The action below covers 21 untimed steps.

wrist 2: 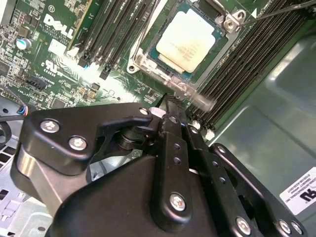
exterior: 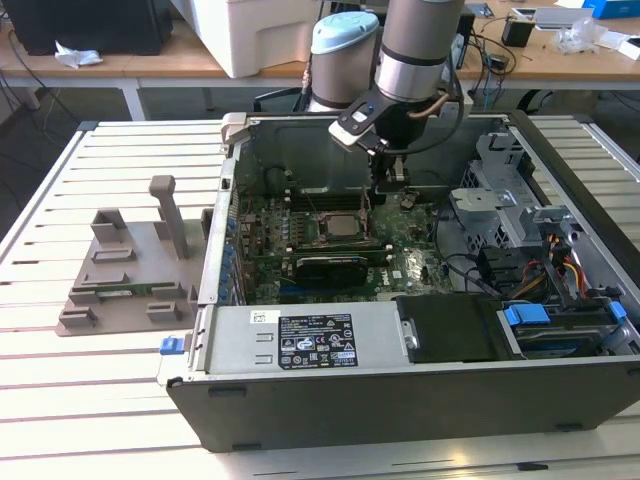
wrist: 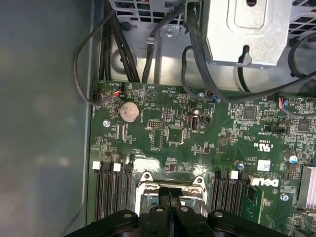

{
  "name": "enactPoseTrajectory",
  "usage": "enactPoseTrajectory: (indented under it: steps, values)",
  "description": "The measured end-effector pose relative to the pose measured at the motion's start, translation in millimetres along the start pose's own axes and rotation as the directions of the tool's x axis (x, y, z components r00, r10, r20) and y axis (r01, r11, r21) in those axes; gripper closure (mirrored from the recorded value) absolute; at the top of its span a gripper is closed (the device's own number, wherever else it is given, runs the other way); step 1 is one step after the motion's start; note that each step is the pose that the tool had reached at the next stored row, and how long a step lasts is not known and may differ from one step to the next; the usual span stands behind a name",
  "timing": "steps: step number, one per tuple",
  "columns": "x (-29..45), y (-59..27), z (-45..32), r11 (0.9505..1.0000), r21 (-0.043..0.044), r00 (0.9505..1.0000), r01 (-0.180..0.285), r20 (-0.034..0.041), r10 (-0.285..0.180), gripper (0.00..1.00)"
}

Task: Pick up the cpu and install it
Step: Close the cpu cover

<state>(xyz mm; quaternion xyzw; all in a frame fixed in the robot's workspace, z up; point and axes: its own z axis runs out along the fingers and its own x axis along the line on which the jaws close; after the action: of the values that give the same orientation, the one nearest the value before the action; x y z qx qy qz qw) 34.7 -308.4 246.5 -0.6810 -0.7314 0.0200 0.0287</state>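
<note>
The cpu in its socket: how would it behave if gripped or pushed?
The cpu looks thin, flat and metal-topped, so probably stiff and light. Its smooth silvery top may be slippery. Seated in the socket frame, it likely won't slide or tip.

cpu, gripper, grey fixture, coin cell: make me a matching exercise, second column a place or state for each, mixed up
Things
1. cpu
2. gripper
3. grey fixture
4. coin cell

Places or states
A. outside the case, on the slatted table, at the exterior view's left
B. lying in the socket
C. round and pale, flat on the board
D. shut and empty, over the board beside the socket

Pairs: 1-B, 2-D, 3-A, 4-C
</note>
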Motion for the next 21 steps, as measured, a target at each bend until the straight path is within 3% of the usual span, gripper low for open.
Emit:
enactPoseTrajectory:
  steps: [5,12,17,21]
  values:
    - [0.6,-9.2,4.8,1.0,0.0001,1.0,0.0,0.0001,0.0,0.89]
    - [3.2,-48.4,31.7,1.0,0.0,1.0,0.0,-0.0001,0.0,0.89]
    - [4.0,-61.4,41.7,1.0,0.0,1.0,0.0,0.0001,0.0,0.89]
    - [4.3,-66.1,45.0,1.0,0.0001,1.0,0.0,0.0002,0.0,0.89]
